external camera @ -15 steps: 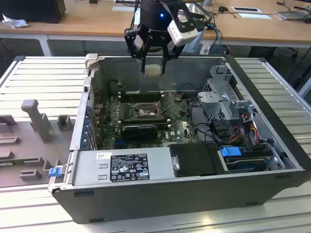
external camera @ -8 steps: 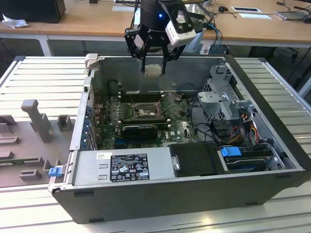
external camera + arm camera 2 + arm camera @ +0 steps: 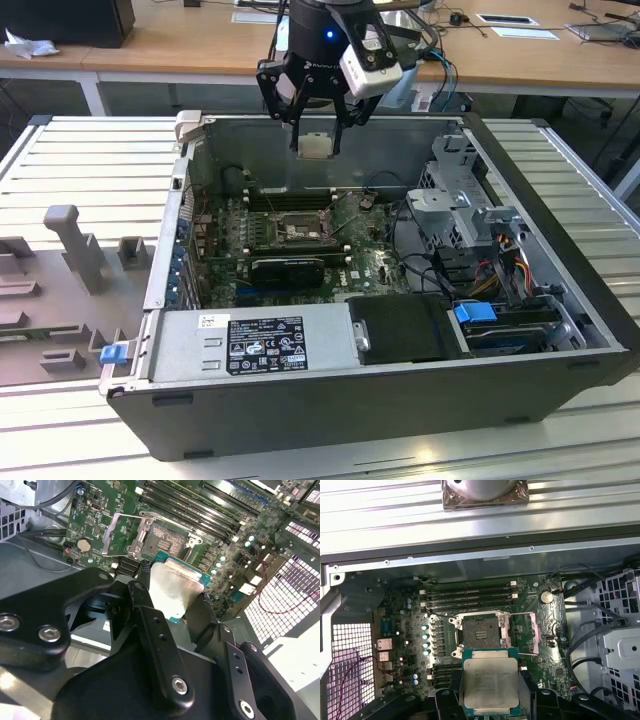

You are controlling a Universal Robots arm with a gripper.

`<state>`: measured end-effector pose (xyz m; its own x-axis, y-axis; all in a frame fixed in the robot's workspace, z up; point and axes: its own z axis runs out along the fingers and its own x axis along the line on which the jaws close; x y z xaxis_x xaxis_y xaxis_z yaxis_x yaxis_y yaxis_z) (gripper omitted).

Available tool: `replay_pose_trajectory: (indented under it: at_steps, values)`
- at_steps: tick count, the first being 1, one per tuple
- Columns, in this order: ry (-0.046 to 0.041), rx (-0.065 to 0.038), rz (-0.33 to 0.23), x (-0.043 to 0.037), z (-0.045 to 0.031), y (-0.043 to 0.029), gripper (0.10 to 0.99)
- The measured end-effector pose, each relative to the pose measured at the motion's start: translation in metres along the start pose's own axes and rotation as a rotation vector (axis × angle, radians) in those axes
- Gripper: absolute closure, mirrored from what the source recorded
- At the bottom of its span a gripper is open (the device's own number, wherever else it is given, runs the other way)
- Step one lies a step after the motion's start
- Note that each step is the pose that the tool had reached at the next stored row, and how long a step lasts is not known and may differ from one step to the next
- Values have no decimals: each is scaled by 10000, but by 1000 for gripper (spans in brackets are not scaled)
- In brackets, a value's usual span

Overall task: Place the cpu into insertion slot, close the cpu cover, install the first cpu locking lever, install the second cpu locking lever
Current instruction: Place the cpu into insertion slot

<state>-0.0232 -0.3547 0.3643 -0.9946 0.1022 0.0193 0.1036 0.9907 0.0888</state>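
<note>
1. The gripper [image 3: 314,142] is hovering over the far side of the open computer case [image 3: 400,405], jaws clamping the cpu [image 3: 490,682] by two edges
2. The insertion slot [image 3: 480,634] is sitting uncovered on the green board [image 3: 525,610] below, apart from the cpu

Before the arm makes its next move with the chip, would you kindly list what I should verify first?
1. cpu gripped by the end effector: ok, clamped on two opposite edges.
2. insertion slot empty: ok, contacts bare.
3. cpu cover swung clear of the slot: ok.
4. cpu down at the slot: not ok; in the exterior view it hangs high above the circuit board.
5. cpu squared to the slot: cannot tell.
</note>
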Motion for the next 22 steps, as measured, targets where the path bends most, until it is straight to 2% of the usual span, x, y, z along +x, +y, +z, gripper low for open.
replay_pose_trajectory:
  at_steps: [8, 22]
  values:
    - [-27, -7, 305, 0, 6, 0, 557]
    - [-107, -24, 1203, 0, 16, -1, 557]
